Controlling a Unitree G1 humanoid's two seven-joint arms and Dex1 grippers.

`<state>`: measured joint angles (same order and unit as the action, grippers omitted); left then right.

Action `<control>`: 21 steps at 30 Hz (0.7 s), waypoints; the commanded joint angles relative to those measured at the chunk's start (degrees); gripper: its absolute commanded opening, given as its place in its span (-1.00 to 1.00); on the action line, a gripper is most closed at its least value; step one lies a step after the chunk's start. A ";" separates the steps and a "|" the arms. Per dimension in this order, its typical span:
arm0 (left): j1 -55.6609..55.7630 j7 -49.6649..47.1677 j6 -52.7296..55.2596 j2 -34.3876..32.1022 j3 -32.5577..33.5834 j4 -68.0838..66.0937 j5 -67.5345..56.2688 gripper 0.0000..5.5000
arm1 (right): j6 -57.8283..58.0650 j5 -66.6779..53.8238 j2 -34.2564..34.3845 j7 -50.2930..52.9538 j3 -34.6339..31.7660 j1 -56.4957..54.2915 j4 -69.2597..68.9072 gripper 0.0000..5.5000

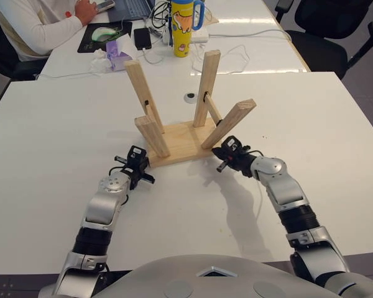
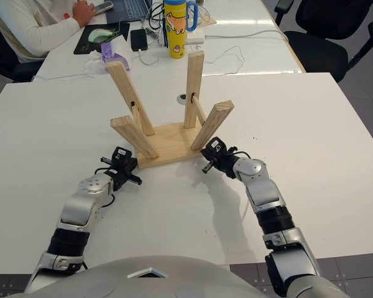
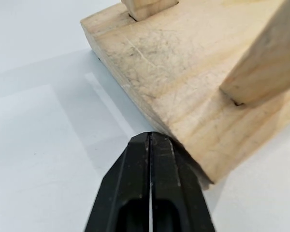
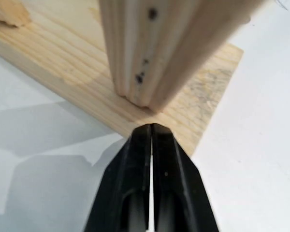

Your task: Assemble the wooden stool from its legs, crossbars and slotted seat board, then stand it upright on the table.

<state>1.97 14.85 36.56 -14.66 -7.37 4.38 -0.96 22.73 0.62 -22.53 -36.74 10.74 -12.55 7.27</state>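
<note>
Bright o/h light, soft shadows

Nothing legible anywhere. Lettering on the yellow bottle point(image 1: 182, 28), printed around a cartoon figure, too small to make out. Small white stickers on top of the left gripper point(image 1: 145, 166) and the right gripper point(image 1: 219, 153), each with dark print too fine to read.
</note>
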 commanded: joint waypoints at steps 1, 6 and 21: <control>-0.69 -0.79 0.90 -0.33 0.81 -0.54 0.57 -0.99 | 1.69 1.08 -7.21 -2.64 -2.17 -1.92 2.83 -1.00; -0.47 -1.16 1.04 0.11 0.68 -0.60 0.56 -0.99 | -2.02 3.29 -4.88 1.30 -1.10 -6.14 11.97 -1.00; -0.08 -0.65 1.74 1.60 -1.48 0.27 0.45 -0.99 | -7.92 1.05 3.70 -3.36 3.61 -6.72 15.44 -1.00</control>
<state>1.88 13.52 37.82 -14.27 -7.73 5.23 0.18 14.10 3.85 -20.37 -36.20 12.72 -21.04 25.74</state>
